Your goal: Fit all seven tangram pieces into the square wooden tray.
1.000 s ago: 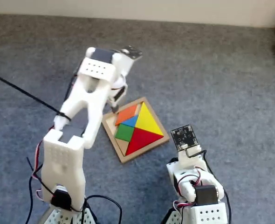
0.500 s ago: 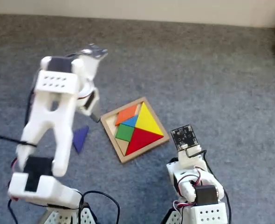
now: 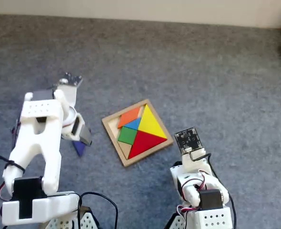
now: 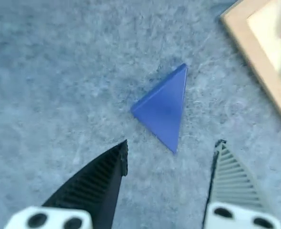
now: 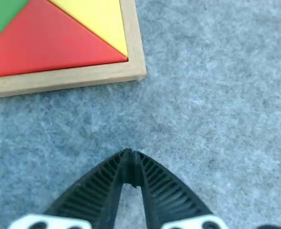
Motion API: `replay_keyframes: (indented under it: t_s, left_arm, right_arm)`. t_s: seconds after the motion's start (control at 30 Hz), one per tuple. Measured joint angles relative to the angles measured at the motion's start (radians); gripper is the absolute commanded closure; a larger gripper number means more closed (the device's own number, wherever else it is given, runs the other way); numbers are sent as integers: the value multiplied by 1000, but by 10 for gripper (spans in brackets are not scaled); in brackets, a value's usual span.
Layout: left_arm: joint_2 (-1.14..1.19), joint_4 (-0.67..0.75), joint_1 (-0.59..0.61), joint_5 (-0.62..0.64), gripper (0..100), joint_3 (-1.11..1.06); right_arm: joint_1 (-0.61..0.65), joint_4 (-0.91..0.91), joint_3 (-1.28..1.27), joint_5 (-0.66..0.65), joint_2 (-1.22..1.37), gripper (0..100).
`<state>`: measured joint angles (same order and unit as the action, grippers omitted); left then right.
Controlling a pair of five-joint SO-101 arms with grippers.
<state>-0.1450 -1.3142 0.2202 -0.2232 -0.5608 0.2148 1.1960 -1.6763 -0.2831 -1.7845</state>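
Observation:
The square wooden tray lies mid-carpet with a red triangle, yellow triangle, green piece, orange piece and a small blue piece inside; bare wood shows along its left side. A blue triangle lies flat on the carpet left of the tray, partly hidden under the left arm in the high view. My left gripper hovers open just short of it, fingers apart. My right gripper is shut on nothing, near the tray's corner.
Grey carpet covers the whole floor. The tray's wooden rim runs close to the blue triangle. The right arm's base sits near the front edge. Cables trail by the left arm's base.
The left arm has swung left and toward the front from the tray's far left edge to above the blue triangle. The right arm has stayed still.

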Motion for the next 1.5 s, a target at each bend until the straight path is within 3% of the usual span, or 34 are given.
replay_keyframes:
  t_s: [0.43, 1.0, 1.23, 1.5]
  left_arm:
    - [0, 376, 0, 0, 723, -253]
    - [95, 384, -2, 95, 726, -192]
    - [215, 281, -3, 100, 846, -60]
    - [218, 273, -18, 100, 854, -52]
  right_arm:
    - [0, 0, 0, 0, 0, 994]
    - [0, 0, 0, 0, 0, 994]
    - [0, 0, 0, 0, 0, 994]
    - [0, 0, 0, 0, 0, 994]
